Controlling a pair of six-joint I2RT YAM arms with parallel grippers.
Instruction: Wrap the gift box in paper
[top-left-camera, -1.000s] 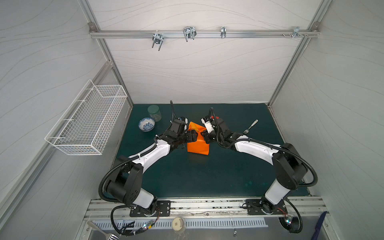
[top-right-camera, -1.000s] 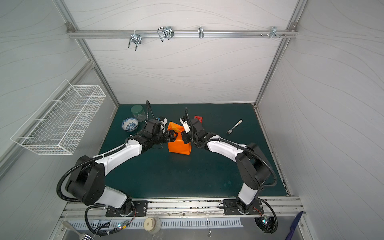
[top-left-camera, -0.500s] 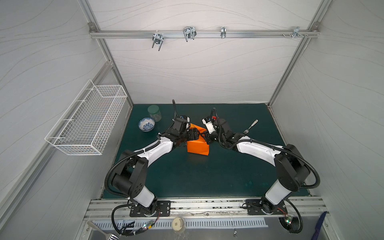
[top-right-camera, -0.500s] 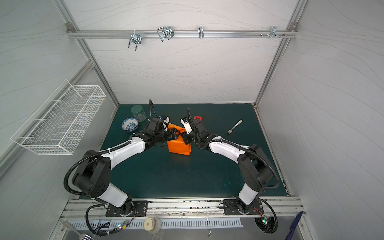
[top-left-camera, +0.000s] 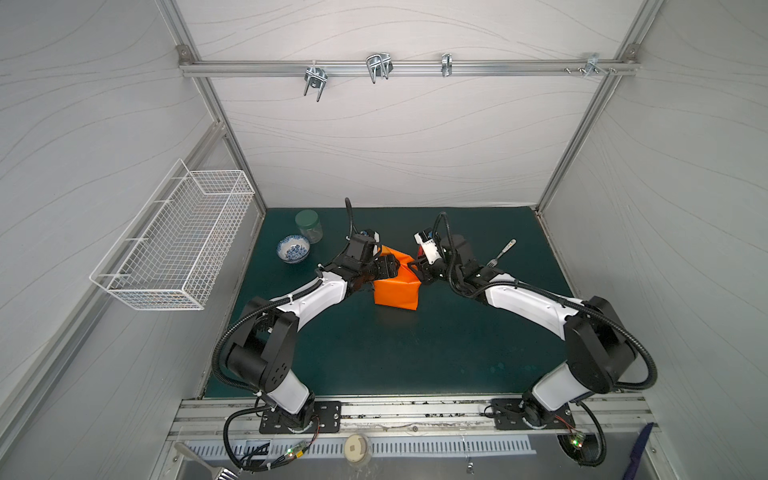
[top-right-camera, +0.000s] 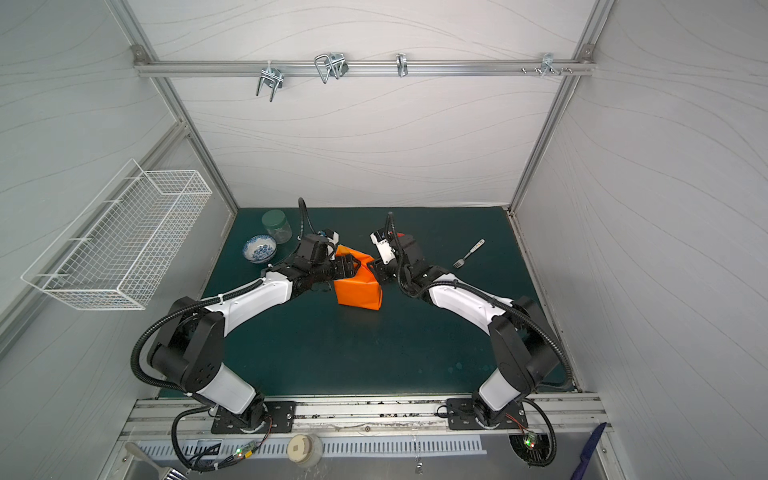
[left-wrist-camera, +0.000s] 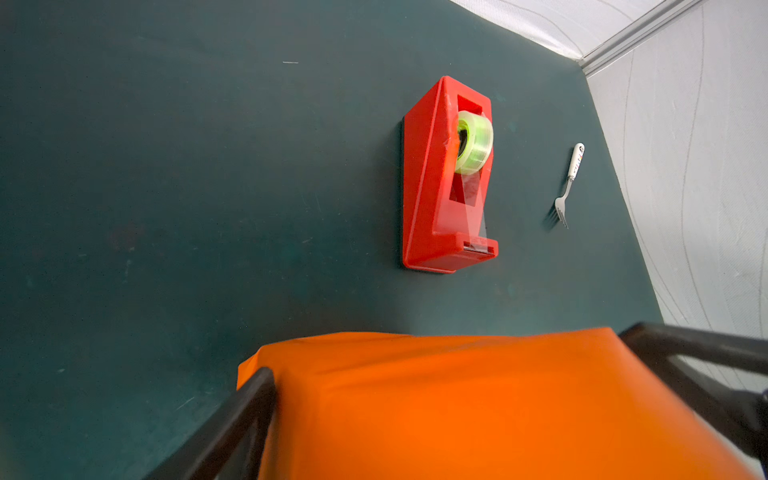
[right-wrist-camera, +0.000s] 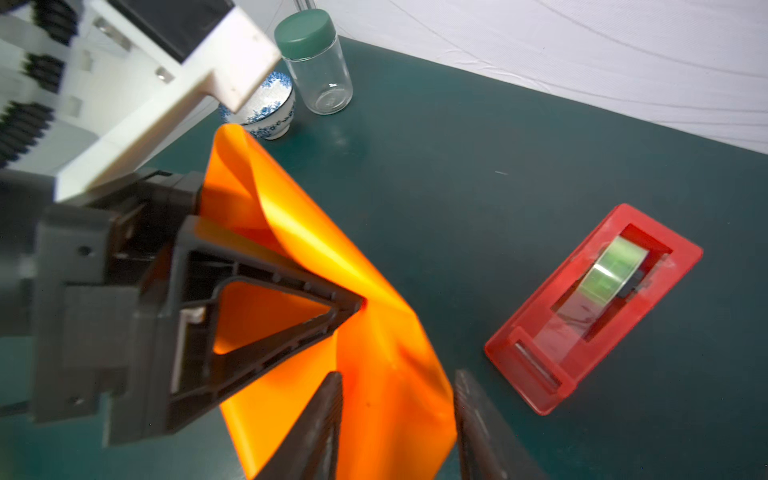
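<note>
The orange paper (top-left-camera: 395, 291) (top-right-camera: 359, 291) covers the gift box, which is hidden under it, mid-table. One loose flap stands up at the parcel's far side (right-wrist-camera: 249, 174). My left gripper (top-left-camera: 388, 268) (left-wrist-camera: 449, 353) straddles the parcel with its jaws wide, one finger (left-wrist-camera: 249, 399) against each side of the paper. My right gripper (top-left-camera: 417, 270) (right-wrist-camera: 399, 376) is at the parcel's right far corner. Its jaws stand apart, and a fold of paper lies between them without being pinched.
A red tape dispenser (left-wrist-camera: 444, 187) (right-wrist-camera: 594, 307) lies just behind the parcel, with a fork (top-left-camera: 500, 254) to its right. A blue-patterned bowl (top-left-camera: 293, 248) and a green-lidded jar (top-left-camera: 308, 225) stand at the back left. A wire basket (top-left-camera: 174, 241) hangs on the left wall.
My right jaws have spread apart at the parcel's corner. My left gripper has shifted slightly towards the back and still straddles the parcel.
</note>
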